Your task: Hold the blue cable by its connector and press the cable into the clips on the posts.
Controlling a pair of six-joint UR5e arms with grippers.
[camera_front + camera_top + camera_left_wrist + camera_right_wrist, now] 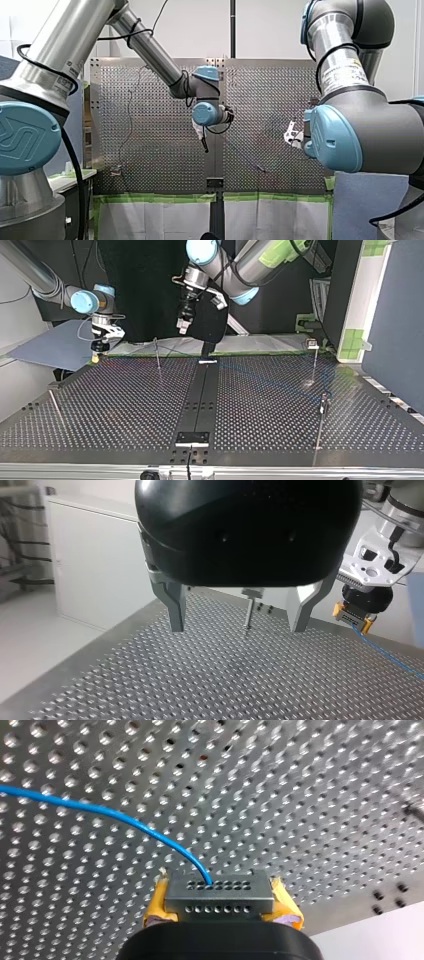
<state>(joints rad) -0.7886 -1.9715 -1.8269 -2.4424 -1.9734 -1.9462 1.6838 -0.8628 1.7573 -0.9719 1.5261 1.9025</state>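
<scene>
My right gripper (221,904) is clamped narrow on the grey connector (220,890), its yellow pads (156,904) pinching both ends. The blue cable (100,811) leaves the connector's face and curves off over the perforated table (310,795). My left gripper (240,622) hangs with its metal fingers spread wide and nothing in them, and a post (248,609) with its clip stands on the table ahead of the gap. In that wrist view my right gripper shows off to one side, cable trailing from it. To do this step well I'd want the grip square on the connector and the cable lightly taut. Then I'd line it over the clip's slot and press straight down, using the left fingers to steady the run rather than tug it. In the top view the cable is so faint that I think it runs toward the middle posts, but I can't be sure. A label (345,74) on my right arm is too small to read, and I can read no other writing.
</scene>
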